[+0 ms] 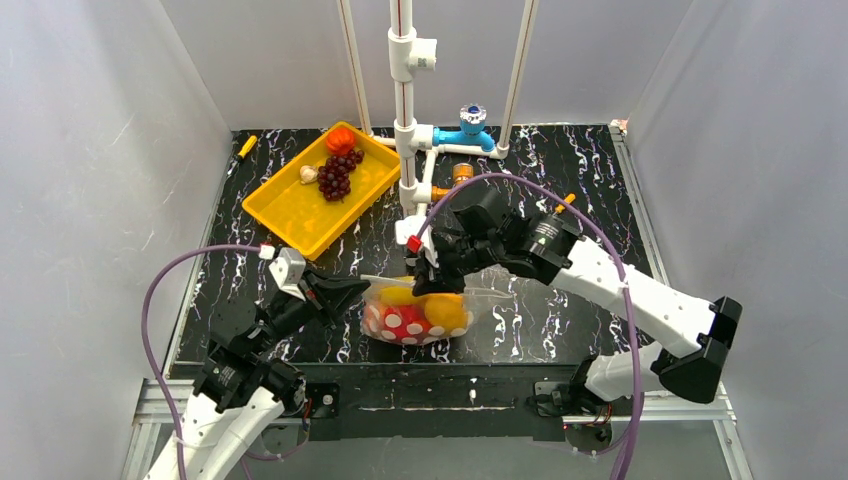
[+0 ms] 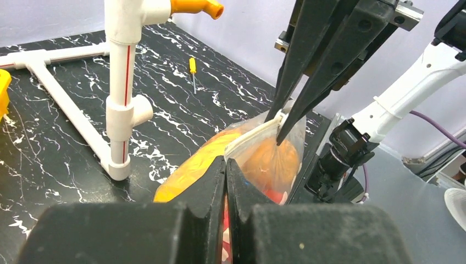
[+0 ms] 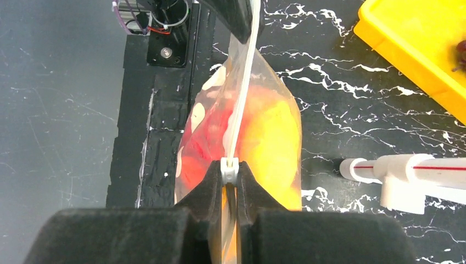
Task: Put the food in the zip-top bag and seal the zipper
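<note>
Bag (image 1: 410, 322) of red and yellow food (image 3: 269, 137) on the counter (image 1: 560, 180), left end effector (image 2: 226, 165) pinched shut on one end of the zipper (image 3: 242, 93), right end effector (image 3: 229, 179) pinched shut on the white slider (image 3: 229, 165)

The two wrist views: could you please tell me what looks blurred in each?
Left wrist: the left gripper near the lens is soft, while the zip-top bag beyond is sharper. Right wrist: the right gripper is likewise blurred, the zipper is crisp, and the food through the plastic looks hazy.
</note>
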